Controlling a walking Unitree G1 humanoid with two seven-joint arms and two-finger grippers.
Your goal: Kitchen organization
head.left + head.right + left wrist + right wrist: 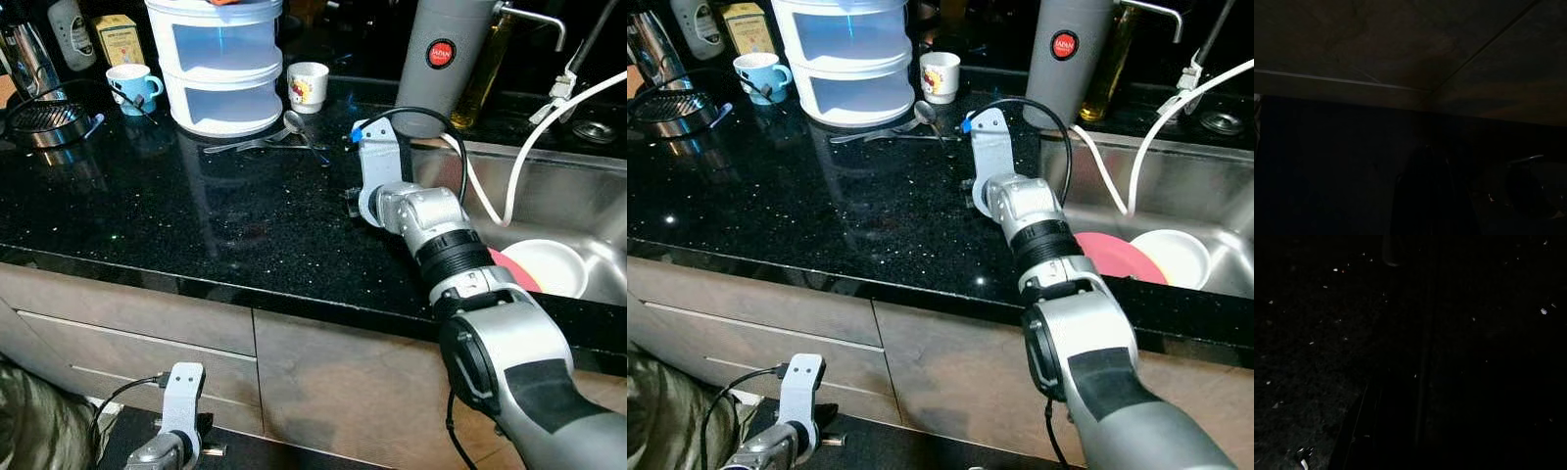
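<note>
My right arm reaches over the black granite counter point(196, 215), and its gripper point(355, 203) points down at the stone just left of the sink, hidden behind its wrist bracket. A spoon point(292, 122) and a fork point(245, 145) lie on the counter a little beyond it, to the left. A white mug point(308, 86) stands behind them and a blue mug point(132, 86) further left. The right wrist view is very dark, with speckled granite point(1312, 342) close below. My left arm hangs idle by the cabinet drawers, its gripper point(1430, 196) a dark shape.
A white stacked container point(220, 69) stands at the back. A grey flask point(441, 59) and an oil bottle point(485, 69) stand by the sink point(578, 196), which holds a red plate point(1112, 257) and a white bowl point(549, 266). A white hose point(519, 162) hangs into it.
</note>
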